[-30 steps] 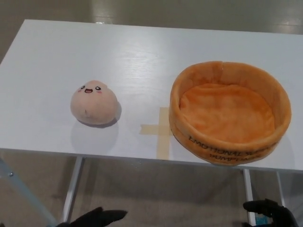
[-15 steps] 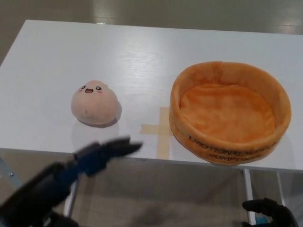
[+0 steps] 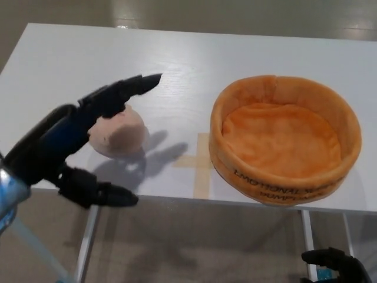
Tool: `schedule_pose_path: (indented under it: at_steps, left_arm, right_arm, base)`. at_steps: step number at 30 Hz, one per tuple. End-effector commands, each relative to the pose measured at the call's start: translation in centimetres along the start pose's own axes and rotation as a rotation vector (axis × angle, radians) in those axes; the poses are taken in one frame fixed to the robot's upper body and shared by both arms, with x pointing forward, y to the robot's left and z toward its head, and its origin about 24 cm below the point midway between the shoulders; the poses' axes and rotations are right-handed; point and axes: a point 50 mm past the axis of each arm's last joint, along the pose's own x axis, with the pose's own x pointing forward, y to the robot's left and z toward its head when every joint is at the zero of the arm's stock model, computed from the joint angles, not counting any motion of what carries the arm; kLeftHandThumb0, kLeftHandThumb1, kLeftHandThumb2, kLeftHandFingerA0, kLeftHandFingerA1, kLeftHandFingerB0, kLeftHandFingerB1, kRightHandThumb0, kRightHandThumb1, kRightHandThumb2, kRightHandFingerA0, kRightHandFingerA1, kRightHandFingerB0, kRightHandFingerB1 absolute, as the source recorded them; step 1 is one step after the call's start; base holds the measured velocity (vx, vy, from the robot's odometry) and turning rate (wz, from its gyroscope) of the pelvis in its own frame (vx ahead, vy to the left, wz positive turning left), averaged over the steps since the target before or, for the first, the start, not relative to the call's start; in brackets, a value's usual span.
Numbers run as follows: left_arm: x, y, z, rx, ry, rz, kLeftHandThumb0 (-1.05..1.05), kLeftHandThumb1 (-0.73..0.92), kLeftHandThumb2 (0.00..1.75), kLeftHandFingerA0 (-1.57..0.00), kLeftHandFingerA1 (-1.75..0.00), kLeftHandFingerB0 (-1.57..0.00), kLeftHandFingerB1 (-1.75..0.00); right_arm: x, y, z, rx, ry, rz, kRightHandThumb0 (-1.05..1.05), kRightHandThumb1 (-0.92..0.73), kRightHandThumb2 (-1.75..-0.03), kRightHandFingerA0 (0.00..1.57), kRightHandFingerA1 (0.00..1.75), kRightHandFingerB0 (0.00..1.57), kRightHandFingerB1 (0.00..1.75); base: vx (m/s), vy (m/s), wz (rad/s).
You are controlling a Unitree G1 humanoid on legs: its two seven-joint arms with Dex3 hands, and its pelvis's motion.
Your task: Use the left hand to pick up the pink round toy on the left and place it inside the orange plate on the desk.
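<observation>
Pink round plush toy (image 3: 121, 134) on the white desk (image 3: 177, 65), left of the orange round plush plate (image 3: 286, 139) and apart from it, partly under the black left hand (image 3: 82, 138) with fingers spread, holding nothing; right hand (image 3: 333, 262) below the plate, fingers indiscernible.

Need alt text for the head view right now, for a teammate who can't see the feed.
The robot's open left hand reaches over the pink round toy on the white desk, fingers apart, not yet gripping. The orange plate sits empty to the right; the right hand shows low at the bottom edge.
</observation>
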Motion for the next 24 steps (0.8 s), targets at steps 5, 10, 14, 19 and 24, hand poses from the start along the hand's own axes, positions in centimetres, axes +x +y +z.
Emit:
schedule_pose_path:
  at_steps: [5, 10, 14, 19, 24]
  left_arm:
    - [3.7, 0.1, -3.2, 0.306, 0.17, -0.052, -0.35, 0.26, 0.59, 0.0, 0.0, 0.0, -0.11]
    - [5.2, 0.2, -5.0, 0.345, 0.277, -0.09, -0.36, 0.25, 0.59, 0.0, 0.0, 0.0, -0.12]
    - [5.6, 0.2, -6.3, 0.356, 0.347, -0.11, -0.36, 0.27, 0.6, 0.0, 0.0, 0.0, -0.14]
    - [5.9, 0.2, -7.3, 0.381, 0.38, -0.1, -0.4, 0.29, 0.62, 0.0, 0.0, -0.05, -0.2]
    - [5.8, -0.4, -8.5, 0.419, 0.455, -0.171, -0.41, 0.41, 0.54, 0.0, -0.17, -0.09, -0.26]
  right_arm:
    - [-0.2, 0.1, -0.6, 0.006, 0.027, 0.018, -0.18, -0.54, -0.59, 0.5, 0.85, 0.47, 0.74]
    - [-0.2, 0.1, -0.7, 0.001, 0.026, 0.027, -0.18, -0.54, -0.61, 0.5, 0.85, 0.47, 0.75]
    - [-0.2, 0.2, -0.7, -0.008, 0.03, 0.025, -0.19, -0.53, -0.6, 0.51, 0.86, 0.49, 0.76]
    - [0.0, 0.0, -0.2, -0.01, 0.029, 0.029, -0.17, -0.55, -0.59, 0.51, 0.85, 0.48, 0.75]
    - [0.0, 0.2, -0.4, -0.011, 0.04, 0.034, -0.18, -0.57, -0.58, 0.51, 0.85, 0.48, 0.73]
  base:
    - [0.0, 0.0, 0.0]
    - [0.0, 0.0, 0.0]
    - [0.0, 0.0, 0.0]
    - [0.0, 0.0, 0.0]
    - [0.0, 0.0, 0.0]
